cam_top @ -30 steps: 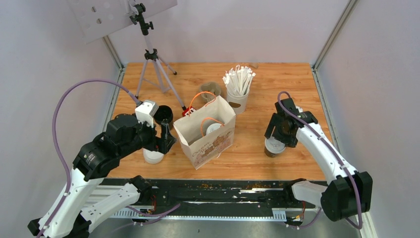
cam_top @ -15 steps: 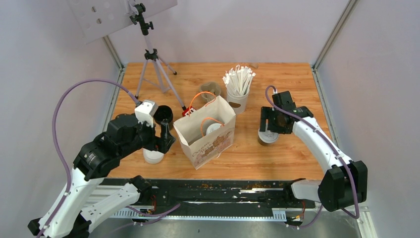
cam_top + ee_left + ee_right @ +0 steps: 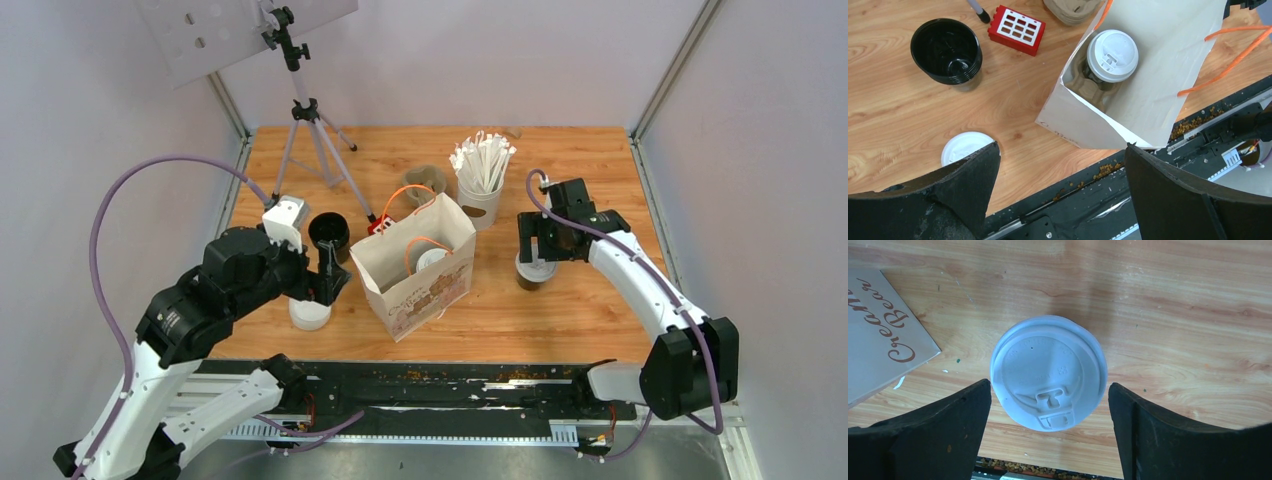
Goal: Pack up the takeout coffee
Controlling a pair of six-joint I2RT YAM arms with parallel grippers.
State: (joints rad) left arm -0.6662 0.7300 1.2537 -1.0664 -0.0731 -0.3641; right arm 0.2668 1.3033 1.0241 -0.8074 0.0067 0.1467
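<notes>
From above, the right gripper [image 3: 535, 262] straddles one coffee cup [image 3: 533, 276] standing on the table [image 3: 600, 200] right of the paper bag [image 3: 420, 275]. The other coffee cup [image 3: 432, 258] sits inside the bag, right of the wide-open, empty left gripper [image 3: 333, 275]. Left wrist: the bagged cup rests in a pulp tray [image 3: 1083, 87] beyond the spread jaws. Right wrist: the fingers [image 3: 948, 440] closely flank the white lid; gripping or loose, I cannot tell. The bag's brown script reads roughly "Cream Bean".

First coffee cup [image 3: 1112, 55], white lid on, stands upright inside the paper bag [image 3: 415, 265], seated in the pulp tray [image 3: 1077, 82]. The second cup [image 3: 1048, 371], dark brown under its flat white lid, stands upright on the table [image 3: 590, 160] at the bag's 3 o'clock.
</notes>
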